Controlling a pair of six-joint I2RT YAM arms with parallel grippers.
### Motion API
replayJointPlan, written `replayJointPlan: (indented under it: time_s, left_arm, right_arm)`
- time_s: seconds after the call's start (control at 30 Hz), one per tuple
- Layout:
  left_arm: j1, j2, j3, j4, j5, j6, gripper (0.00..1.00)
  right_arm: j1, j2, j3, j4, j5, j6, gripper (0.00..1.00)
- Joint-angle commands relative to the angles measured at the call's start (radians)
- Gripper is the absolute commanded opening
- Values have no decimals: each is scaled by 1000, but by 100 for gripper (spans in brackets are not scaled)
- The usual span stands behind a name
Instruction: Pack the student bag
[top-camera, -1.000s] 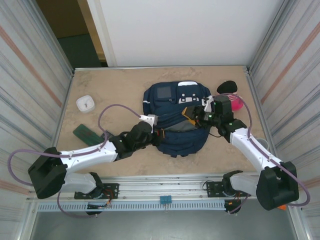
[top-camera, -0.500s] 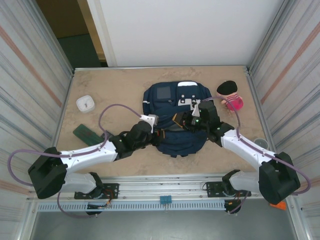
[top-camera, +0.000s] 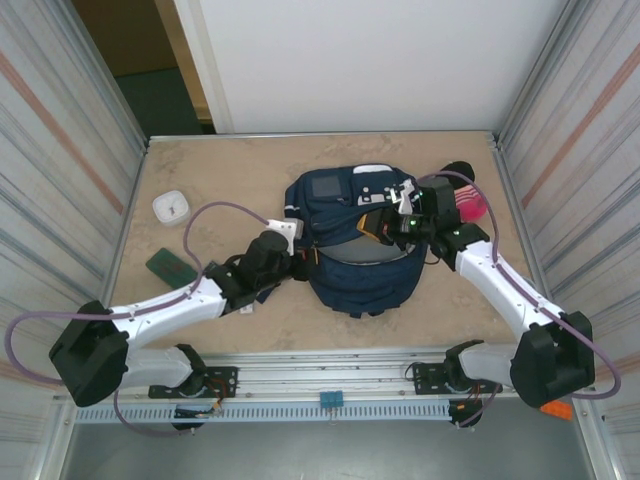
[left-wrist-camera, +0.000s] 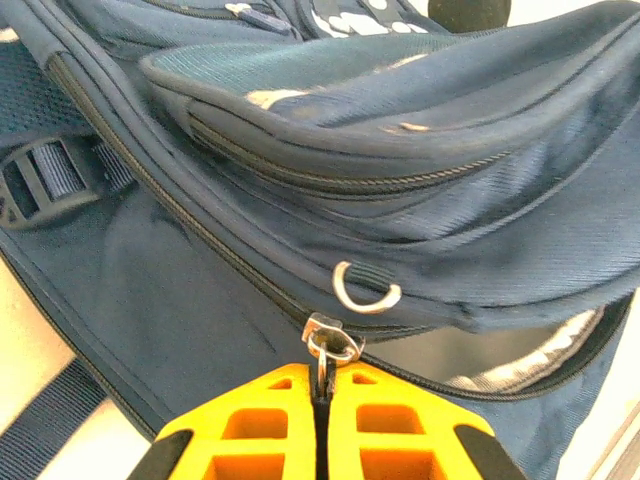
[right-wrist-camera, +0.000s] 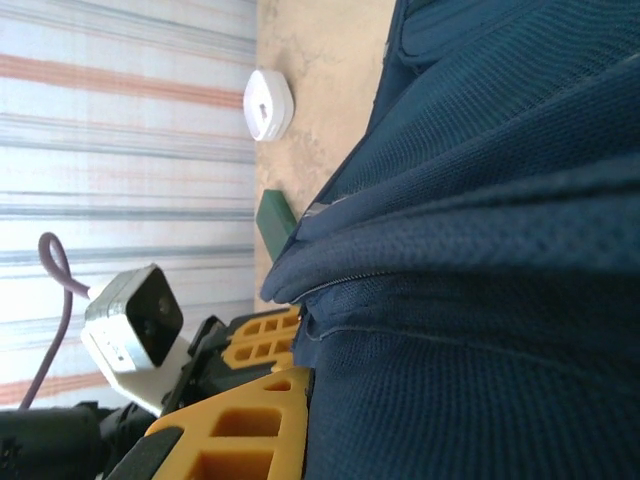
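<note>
Pinching the zipper pull (left-wrist-camera: 325, 345), the left gripper (left-wrist-camera: 320, 385) may slip if the student bag (left-wrist-camera: 400, 150) drags; right gripper (top-camera: 378, 222), hold unclear.

Cloth student bag (left-wrist-camera: 480, 130), metal zipper pull (left-wrist-camera: 326, 346)

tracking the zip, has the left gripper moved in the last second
Yes. The left gripper has shifted left, toward the white box, shut on the zipper pull of the bag.
</note>
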Motion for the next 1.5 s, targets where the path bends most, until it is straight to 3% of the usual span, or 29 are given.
replayJointPlan:
  time_s: [0.0, 0.37, 0.6, 0.67, 0.8, 1.07, 1.27, 1.47]
  left_arm:
    - [45, -28, -15, -30, -32, 50, 0]
    - [186, 97, -30, 47, -8, 69, 0]
    - [238, 213, 0, 149, 5, 73, 1]
    - [246, 227, 11, 163, 4, 76, 6]
    - [254, 194, 25, 142, 57, 61, 27]
    - [229, -19, -31, 16, 88, -14, 52]
    - [229, -135, -30, -107, 90, -25, 57]
    - [229, -126, -14, -168, 133, -40, 58]
  right_arm:
    - [-31, 12, 75, -61, -90, -98, 0]
    - [-49, 24, 169, -166, -186, -166, 0]
    - [-47, -7, 170, -176, -175, -156, 0]
    - [-47, -8, 164, -171, -153, -152, 0]
    - [-53, -14, 110, -79, -79, -96, 0]
    - [-40, -4, 66, 54, 4, -17, 0]
    - [-37, -7, 0, 160, 81, 51, 0]
    - [-27, -7, 13, 111, 111, 22, 0]
